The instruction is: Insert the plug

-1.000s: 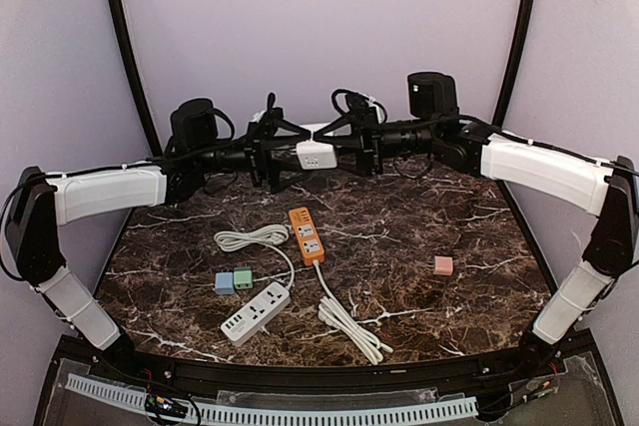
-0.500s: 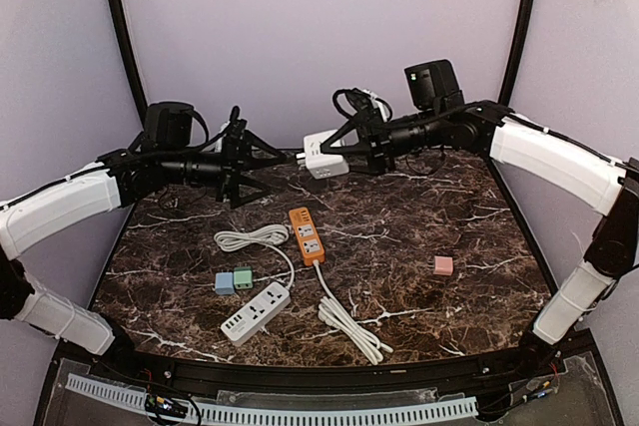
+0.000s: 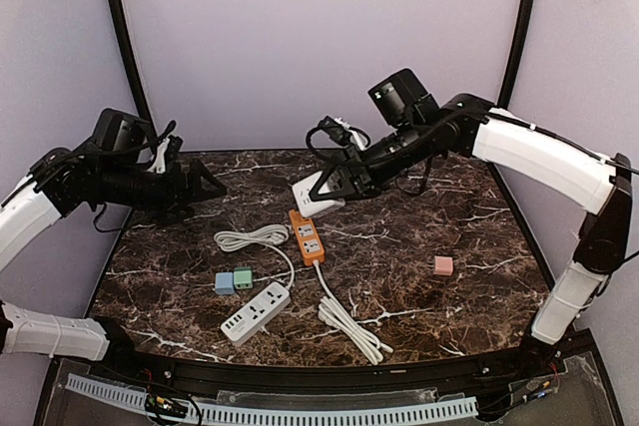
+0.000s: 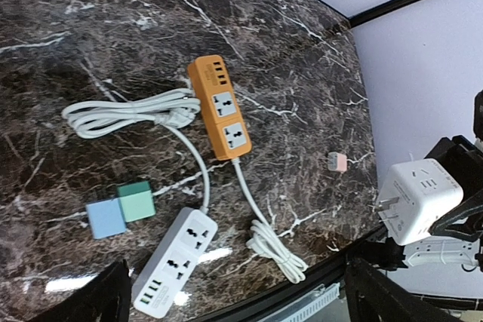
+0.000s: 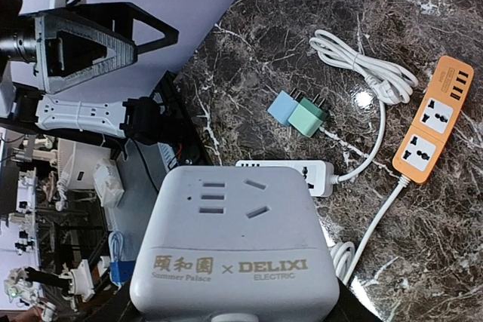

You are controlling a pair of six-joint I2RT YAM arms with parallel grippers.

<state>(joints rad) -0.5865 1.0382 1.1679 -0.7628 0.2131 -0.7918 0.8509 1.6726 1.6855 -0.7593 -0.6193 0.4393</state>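
The right gripper (image 3: 331, 183) is clamping the white cube plug (image 3: 312, 199) in the air over the far middle of the tabletop (image 3: 469, 216), with the prongs seemingly facing down and leftward. The orange strip (image 3: 307, 235) is lying just nearward of the cube, its long axis running from the far edge toward the near edge, so the right arm is sitting much nearer to it. The left gripper (image 3: 208, 188) is hanging empty, jaws wide apart, over the far left corner.
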